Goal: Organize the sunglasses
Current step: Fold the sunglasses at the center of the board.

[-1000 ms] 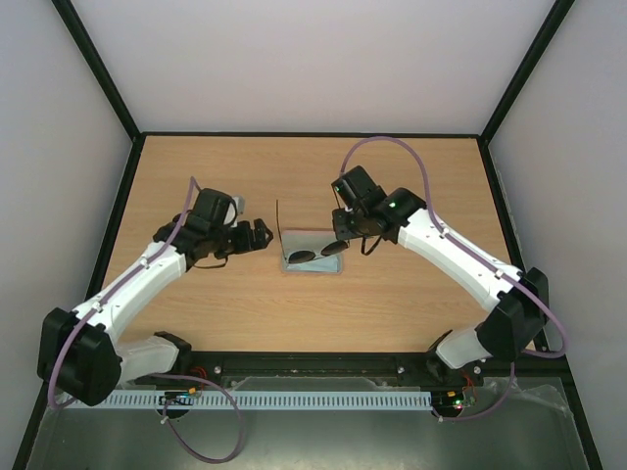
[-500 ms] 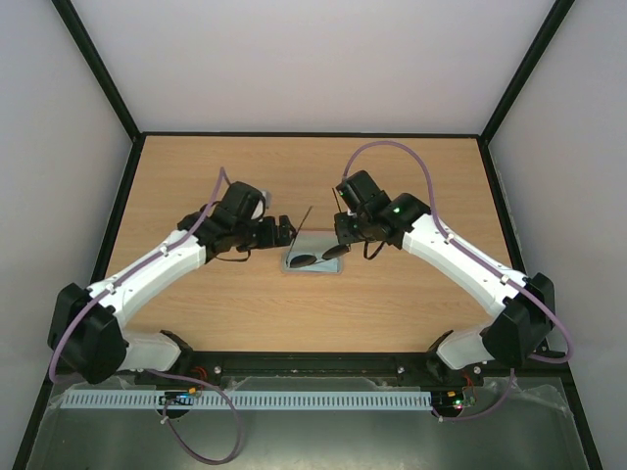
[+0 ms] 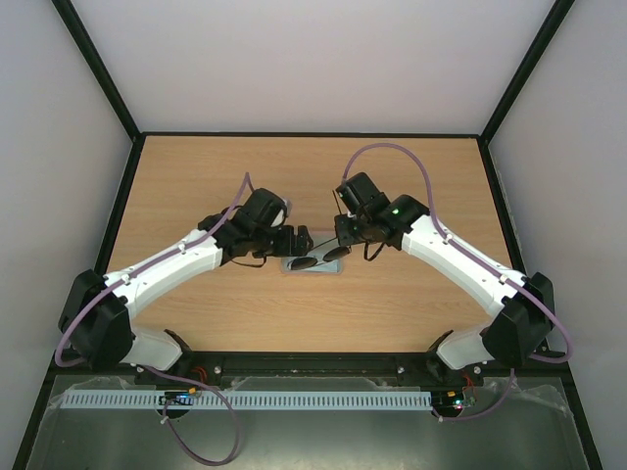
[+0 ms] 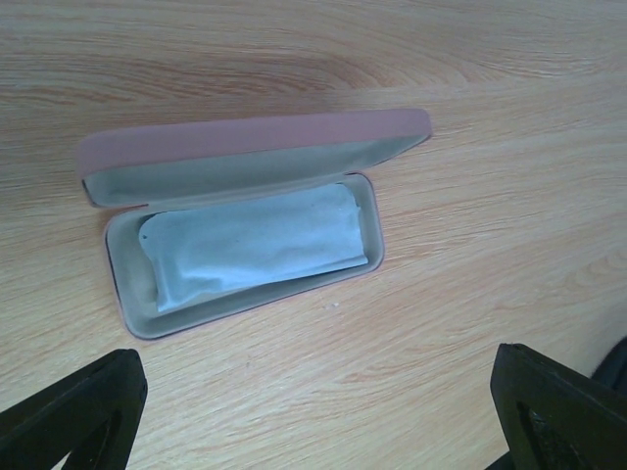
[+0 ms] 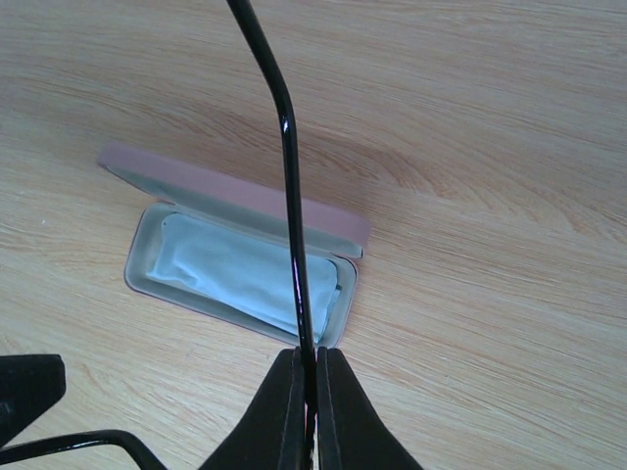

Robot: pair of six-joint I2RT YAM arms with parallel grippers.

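Note:
The sunglasses (image 3: 306,261) hang over the open pink case (image 3: 321,269) at mid table, their two dark lenses just above it. My right gripper (image 3: 341,238) is shut on one thin black temple arm (image 5: 290,196), which runs straight up from between the fingertips (image 5: 309,387). A bit of my left gripper and of the free temple arm shows at the lower left of the right wrist view. My left gripper (image 3: 302,240) is open and empty, close to the left lens. In the left wrist view its wide-spread fingers (image 4: 73,411) frame the case (image 4: 255,147), which holds the light blue cloth (image 4: 255,245).
The case (image 5: 235,196) lies with its lid standing half open on the wooden table (image 3: 216,176), the cloth (image 5: 235,269) filling its tray. Black frame rails and grey walls border the table. A cable tray runs along the near edge (image 3: 294,399).
My left arm has swung right, from just left of the case to right beside the sunglasses. My right gripper has barely moved and still holds the temple arm. The glasses' free temple arm shifted right.

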